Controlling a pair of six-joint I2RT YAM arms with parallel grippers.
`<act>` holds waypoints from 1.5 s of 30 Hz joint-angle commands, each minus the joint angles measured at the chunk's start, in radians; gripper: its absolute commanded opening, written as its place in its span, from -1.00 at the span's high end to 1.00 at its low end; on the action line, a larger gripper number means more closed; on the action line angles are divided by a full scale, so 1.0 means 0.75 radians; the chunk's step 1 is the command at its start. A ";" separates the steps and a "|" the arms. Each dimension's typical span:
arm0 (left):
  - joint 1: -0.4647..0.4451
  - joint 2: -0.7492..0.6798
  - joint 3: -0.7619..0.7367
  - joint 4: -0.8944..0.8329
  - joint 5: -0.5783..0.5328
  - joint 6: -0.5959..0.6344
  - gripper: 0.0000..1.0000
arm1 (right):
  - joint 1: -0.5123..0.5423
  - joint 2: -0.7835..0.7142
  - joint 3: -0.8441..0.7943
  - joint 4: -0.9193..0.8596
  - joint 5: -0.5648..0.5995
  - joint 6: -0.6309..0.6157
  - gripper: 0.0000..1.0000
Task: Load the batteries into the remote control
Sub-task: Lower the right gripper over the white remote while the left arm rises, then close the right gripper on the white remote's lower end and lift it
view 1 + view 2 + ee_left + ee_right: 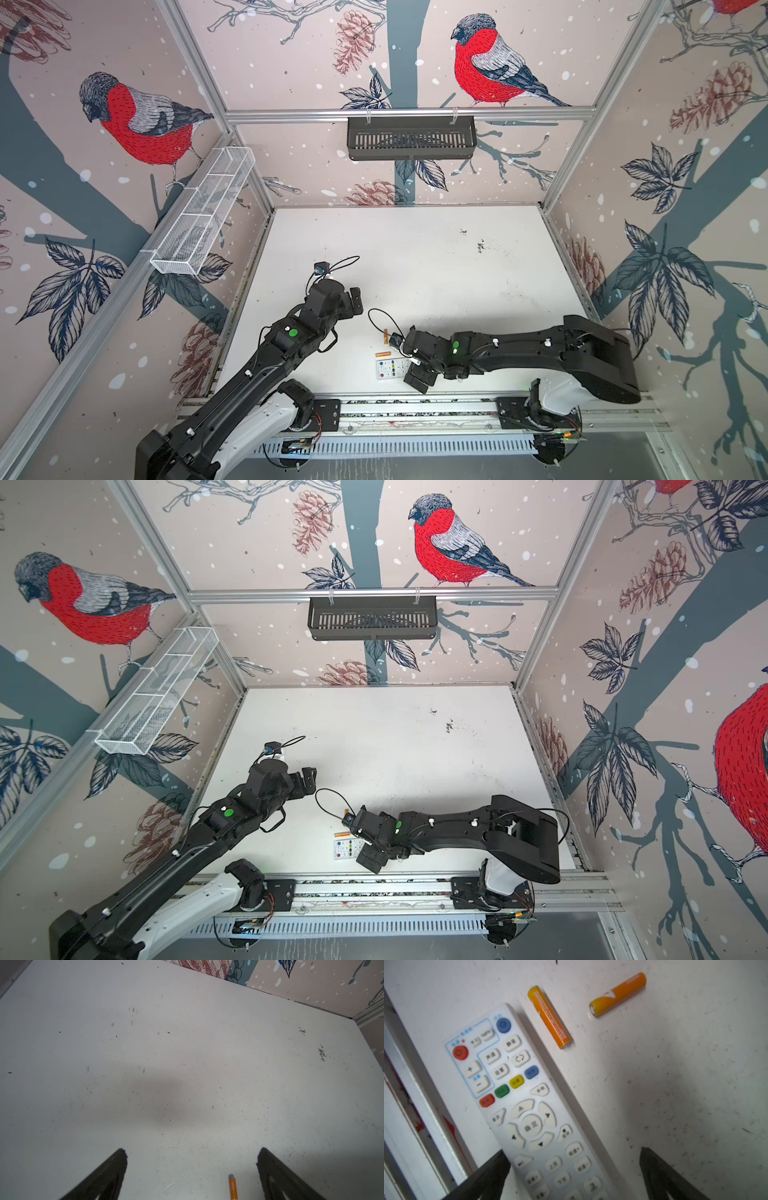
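A scuffed white bench [415, 257] sits inside bird-patterned walls [124, 124]. Left of and beyond the remote control [392, 368], the left jaws hang wide open. One battery [383, 354] lies just beside the remote's far long edge, the second battery [385, 336] just past it, crosswise. Over the remote's right end, the right jaws gape, gripping nothing.

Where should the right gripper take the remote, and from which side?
Probably across its narrow width, on the two long edges near mid-length, from above: the remote lies flat, buttons up, slim enough for the open right gripper.
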 commanded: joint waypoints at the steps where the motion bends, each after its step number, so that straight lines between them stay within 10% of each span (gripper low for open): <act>1: 0.000 -0.042 -0.009 -0.022 -0.028 0.004 -0.96 | 0.004 0.023 0.019 -0.053 0.028 -0.049 -1.00; 28: 0.009 -0.065 -0.020 0.005 -0.081 -0.006 -0.96 | -0.044 -0.070 0.074 -0.175 -0.132 -0.278 0.05; 45: 0.018 -0.028 -0.016 0.037 -0.040 0.006 -0.96 | -0.675 -0.181 0.123 0.086 -0.032 0.172 0.08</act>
